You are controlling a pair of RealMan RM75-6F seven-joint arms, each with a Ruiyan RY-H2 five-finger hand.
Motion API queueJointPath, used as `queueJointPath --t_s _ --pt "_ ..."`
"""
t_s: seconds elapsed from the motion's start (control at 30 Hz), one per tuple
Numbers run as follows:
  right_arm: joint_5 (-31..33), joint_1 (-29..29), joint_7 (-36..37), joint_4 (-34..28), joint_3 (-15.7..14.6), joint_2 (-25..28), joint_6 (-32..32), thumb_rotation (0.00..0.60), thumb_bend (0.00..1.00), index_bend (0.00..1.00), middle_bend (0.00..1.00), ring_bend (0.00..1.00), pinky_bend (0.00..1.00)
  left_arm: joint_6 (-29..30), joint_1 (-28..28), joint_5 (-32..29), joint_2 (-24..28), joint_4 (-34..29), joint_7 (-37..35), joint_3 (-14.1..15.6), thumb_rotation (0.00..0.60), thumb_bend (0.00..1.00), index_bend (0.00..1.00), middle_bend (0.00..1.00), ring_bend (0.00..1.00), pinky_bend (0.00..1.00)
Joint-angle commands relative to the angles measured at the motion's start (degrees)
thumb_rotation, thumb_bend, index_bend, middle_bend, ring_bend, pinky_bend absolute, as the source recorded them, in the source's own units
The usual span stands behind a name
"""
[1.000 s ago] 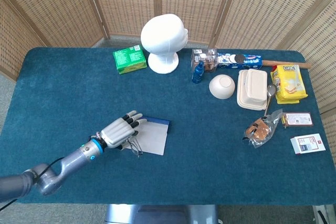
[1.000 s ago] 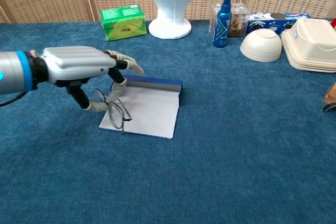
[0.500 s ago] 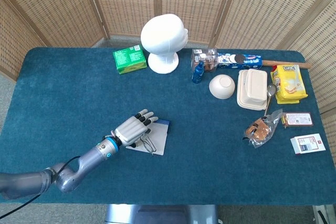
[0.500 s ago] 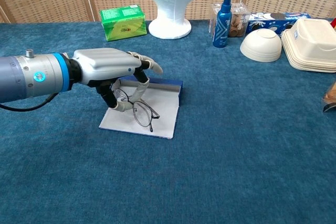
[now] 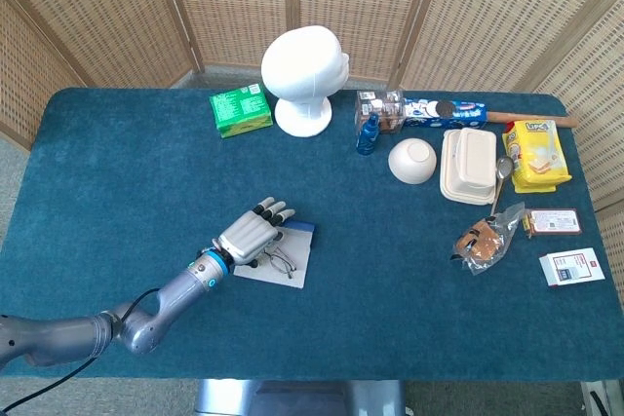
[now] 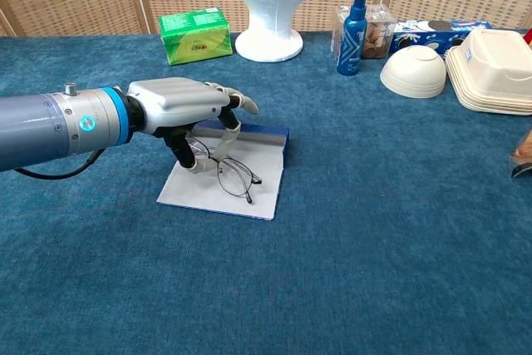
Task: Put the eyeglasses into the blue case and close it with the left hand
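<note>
The blue case (image 6: pixel 253 192) (image 5: pixel 296 262) lies open and flat on the table, its pale lining up and its blue rim at the far edge. Over that lining, thin-framed eyeglasses (image 6: pixel 233 175) (image 5: pixel 281 261) hang tilted, pinched between thumb and finger of my left hand (image 6: pixel 179 106) (image 5: pixel 252 236). The hand hovers palm down over the case's left half, the other fingers stretched toward the blue rim. My right hand does not show in either view.
Behind the case stand a white mannequin head (image 5: pixel 303 76) and a green box (image 5: pixel 240 109). To the right are a blue bottle (image 6: pixel 354 21), a white bowl (image 6: pixel 414 71), a lidded white box (image 5: pixel 468 165), snack packets (image 5: pixel 534 154) and cards (image 5: pixel 571 266).
My left hand carried the eyeglasses rightward from the case's left edge to above its lining, and the glasses tilted lower.
</note>
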Motion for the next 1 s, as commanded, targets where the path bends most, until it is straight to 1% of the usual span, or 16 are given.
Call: queueJointPath --t_s 0.03,0.1,0.27,0.43,0.53,0.7,0.77,0.9,1.0 --pt "0.0 0.0 0.0 0.0 0.0 0.0 0.0 0.536 0.18 0.0 0.1 0.0 0.17 0.2 -0.1 -0.3 -0.2 0.2 0.1 -0.1 0.6 0.34 0.55 0.07 0.0 0.0" --pt "-0.1 -0.1 0.0 0.0 0.0 0.0 0.0 0.536 0.18 0.0 0.1 0.0 0.17 0.4 0.0 -0.5 -0.2 0.2 0.1 -0.1 0.6 0.34 0.5 0.07 0.0 0.0" --pt "-0.2 -0.1 -0.1 -0.1 0.0 0.1 0.0 0.537 0.19 0.0 0.1 0.0 0.17 0.6 0.1 -0.5 0.2 -0.3 0.1 0.1 0.6 0.33 0.35 0.04 0.0 0.0" --pt "-0.4 0.0 -0.3 -0.2 0.0 0.1 -0.1 0.537 0.18 0.0 0.1 0.0 0.17 1.3 0.3 0.0 0.6 -1.1 0.0 0.4 0.6 0.33 0.27 0.02 0.0 0.0" --pt "-0.5 0.0 -0.4 -0.3 0.0 0.1 -0.1 0.535 0.18 0.0 0.1 0.0 0.17 1.4 0.5 0.3 1.3 -2.0 -0.3 0.7 0.6 0.33 0.21 0.0 0.0 0.0" --pt "-0.6 0.1 -0.5 -0.3 0.0 0.1 -0.2 0.536 0.18 0.0 0.1 0.0 0.17 3.9 1.6 3.3 2.9 -4.7 -0.4 1.8 0.6 0.32 0.06 0.0 0.0 0.0" --pt "-0.8 0.2 -0.5 -0.3 0.0 0.0 -0.4 0.536 0.18 0.0 0.1 0.0 0.17 5.4 1.9 4.8 2.6 -4.6 0.7 2.3 0.6 0.31 0.01 0.0 0.0 0.0" --pt "-1.0 0.3 -0.6 -0.3 0.0 0.0 -0.4 0.533 0.18 0.0 0.1 0.0 0.17 7.1 2.4 5.3 1.3 -3.8 2.3 2.4 0.6 0.29 0.0 0.0 0.0 0.0" --pt "-0.8 0.1 -0.4 -0.3 0.1 0.1 -0.1 0.536 0.19 0.0 0.1 0.0 0.17 7.1 2.5 3.5 0.4 -3.6 3.8 1.9 0.6 0.28 0.0 0.0 0.0 0.0"
